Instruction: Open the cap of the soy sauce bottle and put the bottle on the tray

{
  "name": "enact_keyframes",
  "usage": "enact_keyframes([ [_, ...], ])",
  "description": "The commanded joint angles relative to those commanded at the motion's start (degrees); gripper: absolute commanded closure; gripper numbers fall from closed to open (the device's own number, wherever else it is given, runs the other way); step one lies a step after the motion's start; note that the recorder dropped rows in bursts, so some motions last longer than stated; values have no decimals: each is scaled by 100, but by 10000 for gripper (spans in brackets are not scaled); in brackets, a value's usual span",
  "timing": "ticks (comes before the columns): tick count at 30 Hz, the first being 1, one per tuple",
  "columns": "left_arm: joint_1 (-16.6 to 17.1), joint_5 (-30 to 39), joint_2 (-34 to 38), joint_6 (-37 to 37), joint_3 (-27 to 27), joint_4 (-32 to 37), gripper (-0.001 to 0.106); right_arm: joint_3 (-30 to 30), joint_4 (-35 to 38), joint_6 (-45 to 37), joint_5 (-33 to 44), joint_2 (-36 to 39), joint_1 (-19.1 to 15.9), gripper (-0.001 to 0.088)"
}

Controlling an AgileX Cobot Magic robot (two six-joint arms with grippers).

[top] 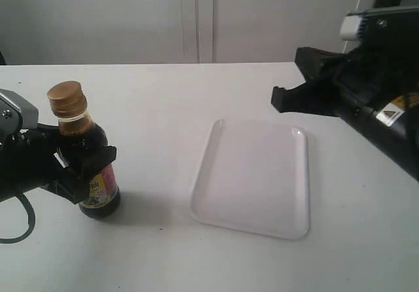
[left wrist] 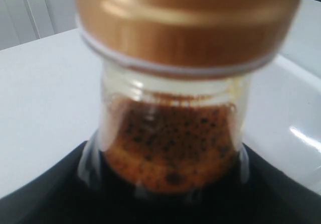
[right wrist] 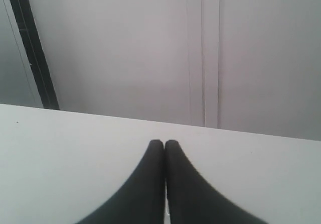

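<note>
The soy sauce bottle stands upright on the white table at the left, dark liquid inside and a coloured label low on its body. Its golden-brown cap sits closed on the neck. My left gripper is shut on the bottle's body from the left. In the left wrist view the bottle neck and cap fill the picture, blurred and very near. The white tray lies flat at the table's middle, to the right of the bottle. My right gripper hovers above the tray's far right corner, shut and empty.
The white table runs back to a pale wall with a vertical seam. A black cable loops on the table by the left arm. The right arm's black body fills the upper right.
</note>
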Motion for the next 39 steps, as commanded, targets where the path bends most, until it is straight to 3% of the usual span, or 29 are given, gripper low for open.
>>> enact_keyframes([
  [22,0,86,0,0,0,0,1053,-1518,2492,-3431,-170,1720,1894,868],
  [30,0,86,0,0,0,14,1053,-2128,2554,-3938,-159,2199,2251,868],
  [39,0,64,0,0,0,20,1053,-2790,2580,-3940,241,2609,2324,868],
])
